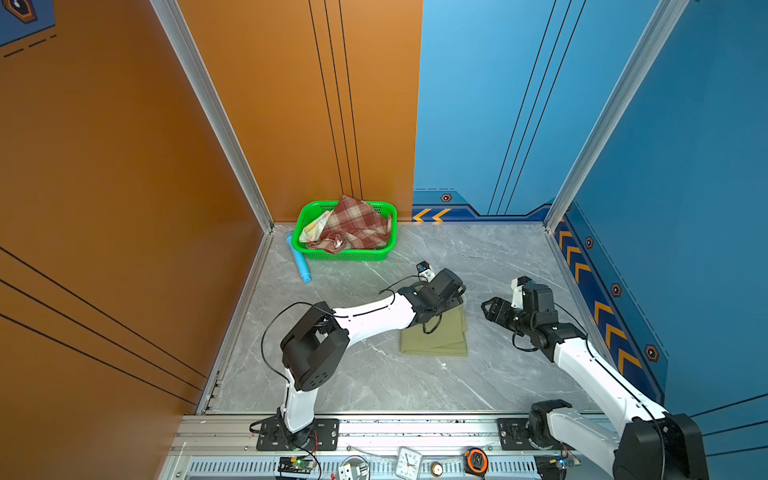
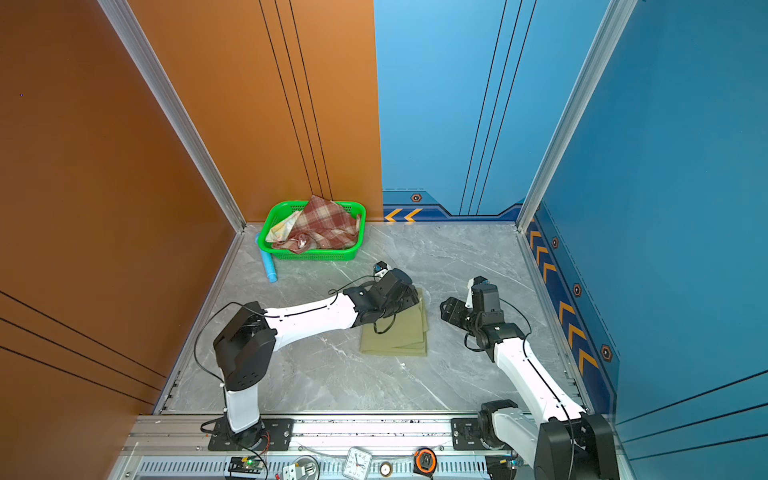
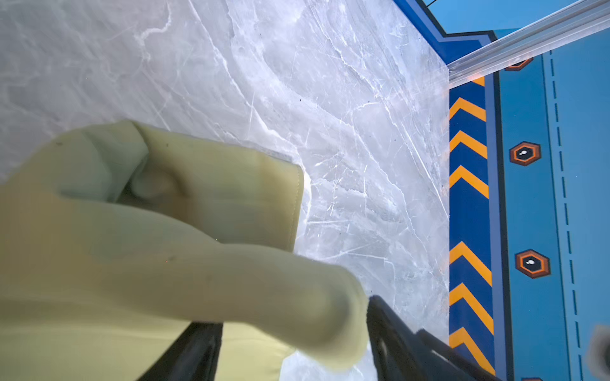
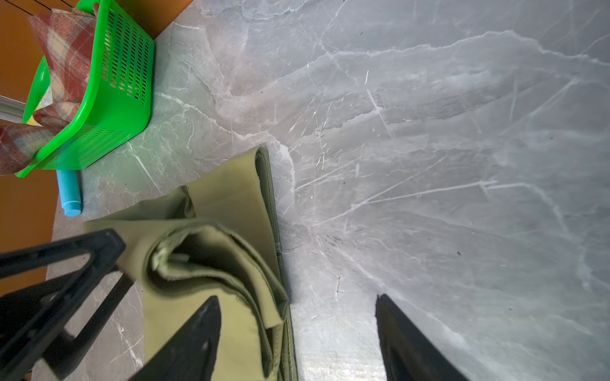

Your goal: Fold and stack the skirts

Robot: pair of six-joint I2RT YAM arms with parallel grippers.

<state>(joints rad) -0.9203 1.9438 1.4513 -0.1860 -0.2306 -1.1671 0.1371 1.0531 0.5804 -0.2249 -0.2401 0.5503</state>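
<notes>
Both spread: right gripper [image 4: 297, 297] just right of the olive-green skirt [image 4: 231, 198]; only the left wrist view shows left gripper [image 3: 292, 316] straddling its fold.

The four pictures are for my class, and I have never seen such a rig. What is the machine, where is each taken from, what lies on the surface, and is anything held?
The machine is two white robot arms, each ending in a two-fingered pincer. Two pictures look down on the whole scene; two come from cameras on the arms' wrists. On the grey table lies a folded olive-green skirt. At the back a green basket holds a plaid skirt and a pale skirt; a blue tube lies beside it. The left pincer stands open over the olive-green skirt; the right pincer, beside the skirt, is open too. Nothing is gripped.
</notes>
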